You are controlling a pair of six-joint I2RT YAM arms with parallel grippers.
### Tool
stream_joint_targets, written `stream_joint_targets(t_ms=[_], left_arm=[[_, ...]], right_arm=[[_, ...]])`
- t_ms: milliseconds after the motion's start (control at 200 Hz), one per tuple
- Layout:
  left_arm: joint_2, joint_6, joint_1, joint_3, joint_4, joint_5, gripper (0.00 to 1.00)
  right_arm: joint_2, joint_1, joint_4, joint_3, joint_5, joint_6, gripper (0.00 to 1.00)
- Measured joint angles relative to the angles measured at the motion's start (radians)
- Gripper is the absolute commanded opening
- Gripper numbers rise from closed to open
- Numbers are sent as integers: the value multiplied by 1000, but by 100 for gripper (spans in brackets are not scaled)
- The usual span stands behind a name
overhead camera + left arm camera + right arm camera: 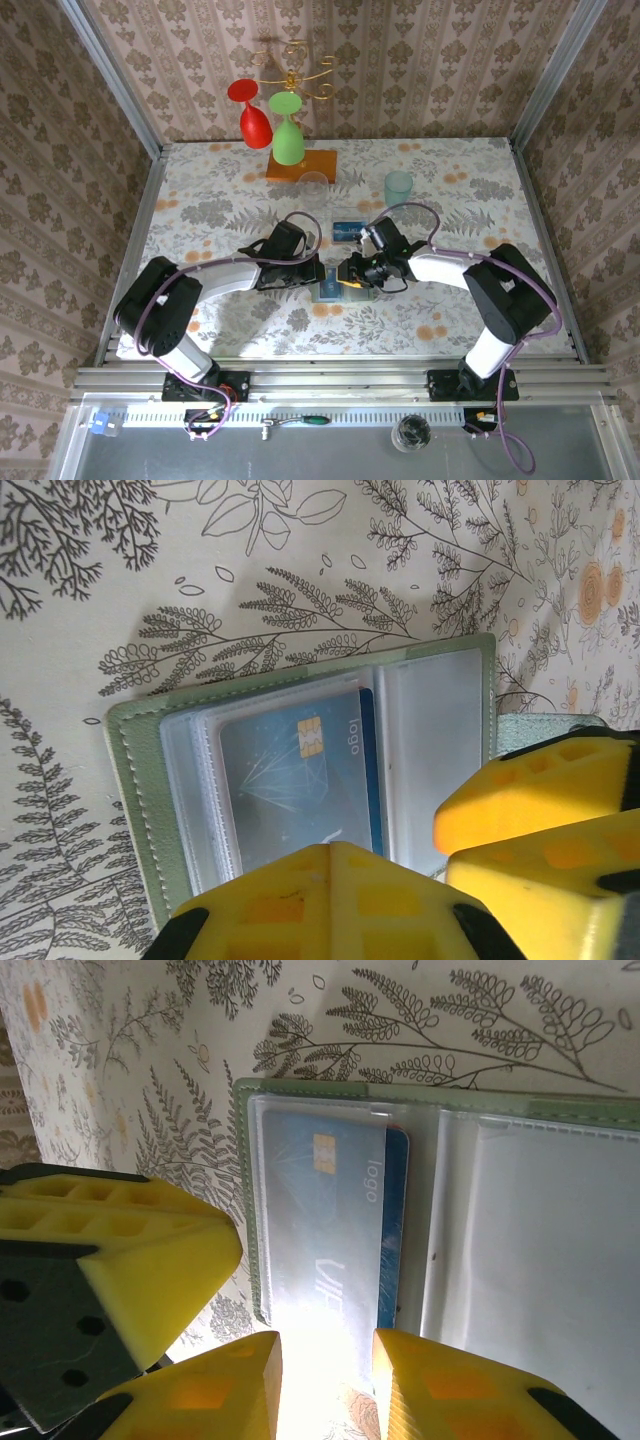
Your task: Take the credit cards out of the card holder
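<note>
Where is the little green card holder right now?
From above, the card holder lies open mid-table, between the left gripper and the right gripper; a blue card sits in its sleeve.

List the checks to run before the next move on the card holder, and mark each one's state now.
1. The pale grey-green folding card holder lies open, panels flat: ok.
2. The blue credit card with a gold chip sits in a clear plastic sleeve, with one edge strip showing past it: ok.
3. The left gripper is shut at the holder's near edge: ok. Whether it truly pins the holder down: cannot tell.
4. The right gripper has hold of the card: not ok. Its jaws stand apart at the sleeve's edge.
5. The pale teal cup stands well clear of both grippers: ok.
</note>
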Motion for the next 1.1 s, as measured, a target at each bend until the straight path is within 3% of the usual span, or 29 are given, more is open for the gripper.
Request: stream_joint_targets(t_ms=[810,1100], left_arm=[[32,0,0,-37,28,-6,0],[27,0,2,-39,28,-6,3]], right_arm=[[64,6,28,44,-7,-11,28],[93,6,28,51,-7,-16,28]])
